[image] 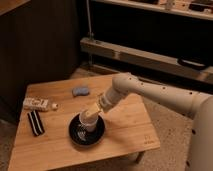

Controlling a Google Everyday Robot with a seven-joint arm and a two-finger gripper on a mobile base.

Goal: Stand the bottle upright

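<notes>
The bottle [37, 104] lies on its side at the left edge of the worktop [125, 130], in the left middle of the frame. Its long axis runs almost level across the picture, and its cap [54, 106] is at the right-hand end, the end nearer the arm. Just below it, apart from it, lies a striped bar [35, 122].

The gripper [92, 115] is at the centre of the frame, down over a white cup [88, 121] that stands in a black dish [86, 136]. So the bottle lies to the left of the gripper and a little higher in the frame, well apart from it, with bare wood between them. The gripper blends into the cup. Whether it is open or closed, or has hold of the cup, I cannot tell. It holds nothing of the bottle.

A blue pad [80, 91] sits above the dish, off the line to the bottle. The bottle is not yet upright. As I judge it, the coming move is a reach leftward, meeting the cap end first.
</notes>
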